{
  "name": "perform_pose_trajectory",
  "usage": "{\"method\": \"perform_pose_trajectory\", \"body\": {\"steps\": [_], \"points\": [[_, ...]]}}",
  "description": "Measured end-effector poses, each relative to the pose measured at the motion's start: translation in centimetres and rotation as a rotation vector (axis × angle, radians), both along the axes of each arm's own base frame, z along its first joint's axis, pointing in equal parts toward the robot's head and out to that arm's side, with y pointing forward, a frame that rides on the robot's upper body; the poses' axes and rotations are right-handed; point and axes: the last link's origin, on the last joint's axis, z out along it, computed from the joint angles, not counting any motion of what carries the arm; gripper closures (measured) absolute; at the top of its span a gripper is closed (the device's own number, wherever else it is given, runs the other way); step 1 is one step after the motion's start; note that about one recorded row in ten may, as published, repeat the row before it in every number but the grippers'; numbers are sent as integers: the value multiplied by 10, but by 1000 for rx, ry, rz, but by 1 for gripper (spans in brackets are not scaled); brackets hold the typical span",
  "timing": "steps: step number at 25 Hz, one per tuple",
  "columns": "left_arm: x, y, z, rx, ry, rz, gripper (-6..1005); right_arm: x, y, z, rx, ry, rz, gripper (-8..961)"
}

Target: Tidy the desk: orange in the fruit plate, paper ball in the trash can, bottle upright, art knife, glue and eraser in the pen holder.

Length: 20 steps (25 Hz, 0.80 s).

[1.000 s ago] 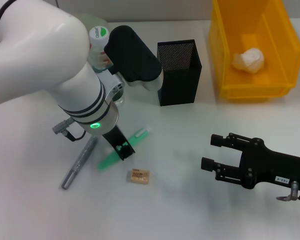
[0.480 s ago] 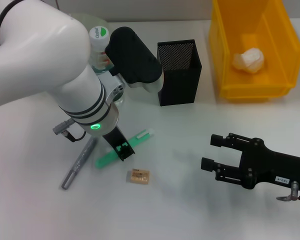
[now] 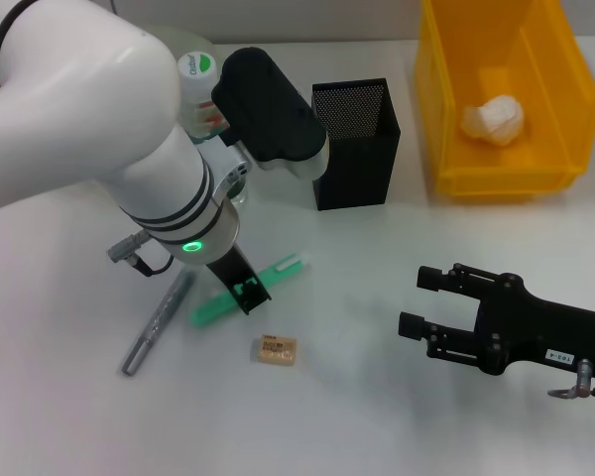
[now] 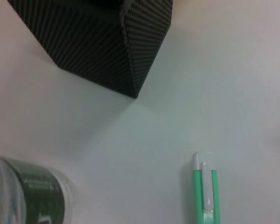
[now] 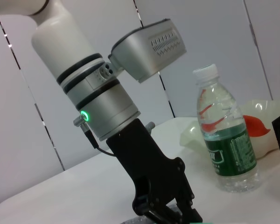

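One yellow trash can held one paper ball; one black mesh pen holder and one bottle stood. One green art knife, one grey glue pen and one eraser lay flat; one orange sat in one fruit plate.

white left arm with black bands, green light; black right arm.

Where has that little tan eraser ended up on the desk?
In the head view, the eraser lies flat on the white desk, toward the robot's left, just in front of the left gripper and the green art knife.
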Motion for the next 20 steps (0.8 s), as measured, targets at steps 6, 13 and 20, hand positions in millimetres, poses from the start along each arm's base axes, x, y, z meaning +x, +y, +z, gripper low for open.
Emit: {"method": "perform_pose_trajectory", "body": {"steps": [6, 13, 20], "points": [[19, -2, 3, 3, -43, -52, 805, 1, 0, 1, 3, -3, -5, 222], [45, -10, 13, 14, -132, -141, 805, 2, -1, 1, 5, -2, -10, 222], [70, -15, 33, 70, -313, -246, 804, 3, -1, 2, 12, 2, -16, 222]]}}
